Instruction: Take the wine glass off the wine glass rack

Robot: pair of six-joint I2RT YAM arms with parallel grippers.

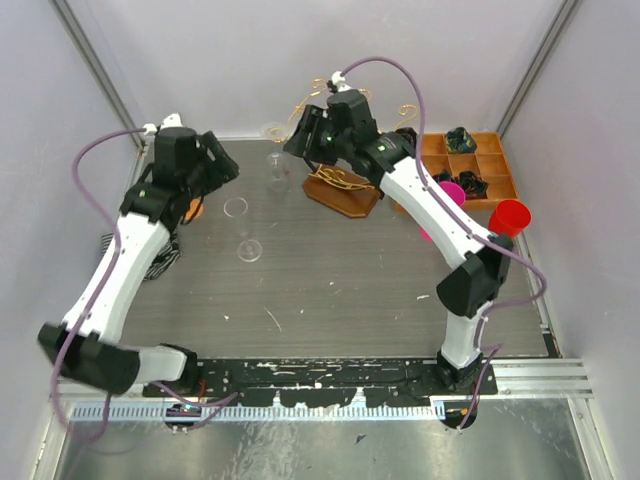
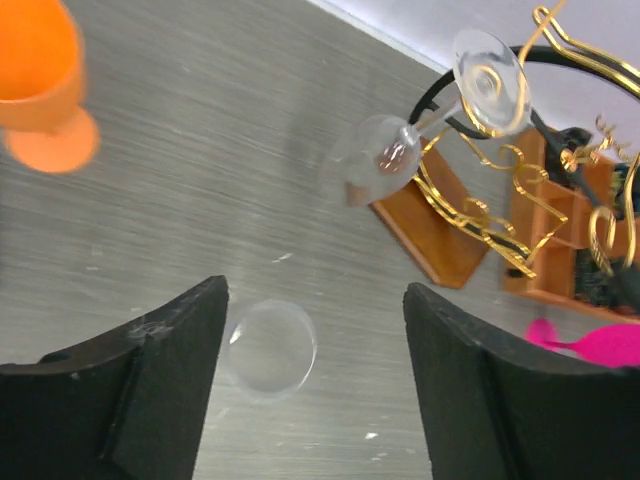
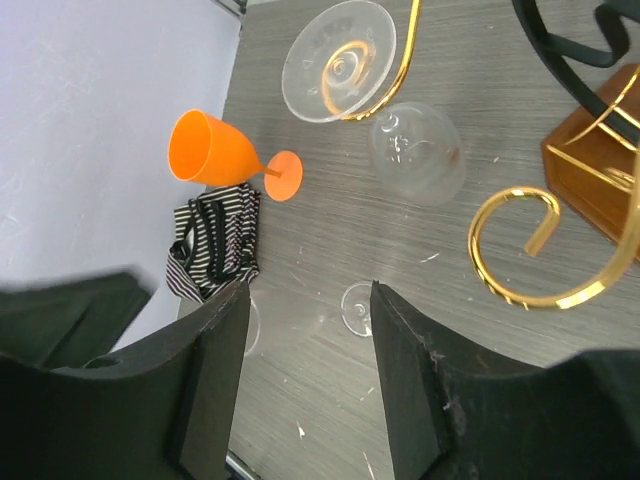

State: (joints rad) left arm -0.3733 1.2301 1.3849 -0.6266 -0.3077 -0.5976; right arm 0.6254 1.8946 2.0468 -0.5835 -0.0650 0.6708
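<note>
The clear stemmed wine glass (image 2: 385,156) hangs bowl-down and tilted on the gold curly-wire rack with a dark hoop and brown wooden base (image 1: 345,196). Its round foot is caught in 1 scrolled arm, which is what holds it up off the table. The right gripper (image 3: 308,300) hovers close by the top of the rack, looking down on the glass. Its 2 black fingers are spread partway with nothing between them, set, I'd say, to close on the stem or bowl. The left gripper (image 2: 318,295) is spread and empty too, held off to the rack's left. Below, another clear glass (image 3: 358,305) stands on the grey table (image 1: 330,285), near an orange plastic goblet (image 3: 225,160) and a striped cloth (image 3: 212,245). The glass isn't off yet; I reckon its foot must slide out along the wire.
</note>
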